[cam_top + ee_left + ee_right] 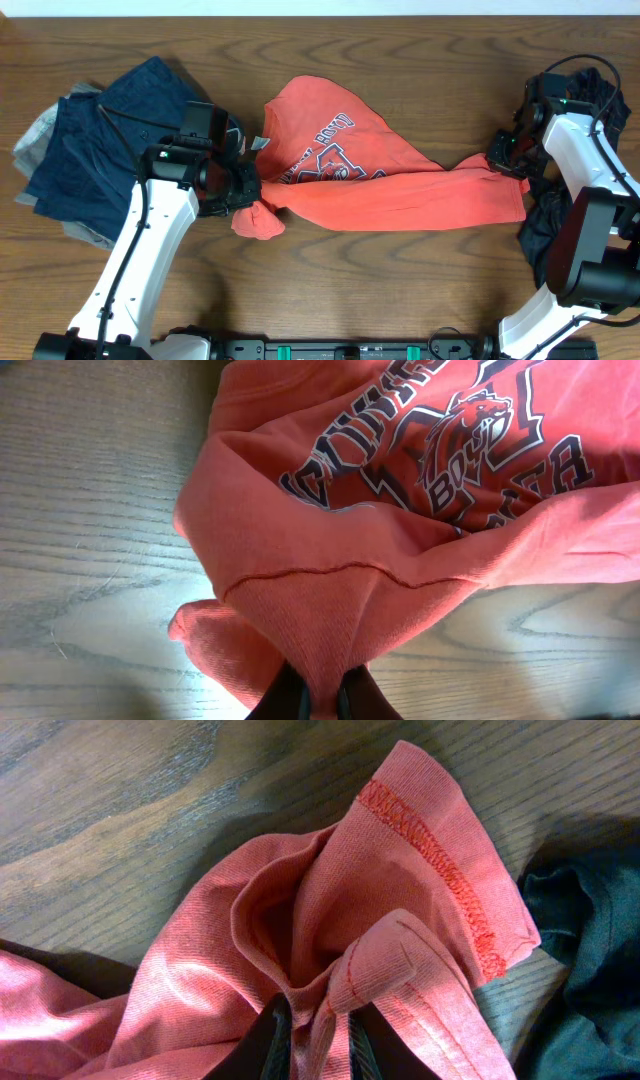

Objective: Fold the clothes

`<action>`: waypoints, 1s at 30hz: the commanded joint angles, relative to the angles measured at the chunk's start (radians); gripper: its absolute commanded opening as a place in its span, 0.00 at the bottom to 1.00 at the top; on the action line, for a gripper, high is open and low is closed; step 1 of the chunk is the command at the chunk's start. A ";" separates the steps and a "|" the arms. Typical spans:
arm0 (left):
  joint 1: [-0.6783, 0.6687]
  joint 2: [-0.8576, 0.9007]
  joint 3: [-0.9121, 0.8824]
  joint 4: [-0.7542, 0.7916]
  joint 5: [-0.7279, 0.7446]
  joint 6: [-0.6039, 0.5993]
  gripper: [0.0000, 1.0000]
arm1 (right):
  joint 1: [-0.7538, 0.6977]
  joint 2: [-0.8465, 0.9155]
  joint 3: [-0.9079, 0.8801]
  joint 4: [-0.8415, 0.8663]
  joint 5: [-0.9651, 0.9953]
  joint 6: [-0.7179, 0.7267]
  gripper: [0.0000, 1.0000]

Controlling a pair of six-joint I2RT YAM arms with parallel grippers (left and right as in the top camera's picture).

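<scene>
An orange-red T-shirt (pixel 380 180) with a dark printed graphic lies stretched across the middle of the wooden table. My left gripper (pixel 245 192) is shut on the shirt's left end, near its ribbed collar (pixel 330 630), where the cloth bunches. My right gripper (pixel 503 155) is part open around the shirt's right end, near a stitched hem (pixel 430 850). The shirt sags between the two grippers. The print (pixel 470 440) faces up in the left wrist view.
A pile of dark blue and grey clothes (pixel 95 145) lies at the far left. A dark garment (pixel 560 215) lies heaped at the right edge under the right arm, and it also shows in the right wrist view (pixel 590 960).
</scene>
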 commanded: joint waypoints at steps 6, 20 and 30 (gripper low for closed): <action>0.005 -0.001 -0.001 0.001 -0.010 0.009 0.06 | 0.008 -0.087 0.008 0.005 0.000 0.010 0.20; 0.005 -0.001 -0.001 0.000 -0.010 0.009 0.06 | 0.008 -0.085 -0.026 -0.006 0.012 0.006 0.21; 0.005 -0.001 -0.001 0.000 -0.010 0.010 0.06 | 0.008 -0.085 -0.094 0.057 0.027 0.020 0.01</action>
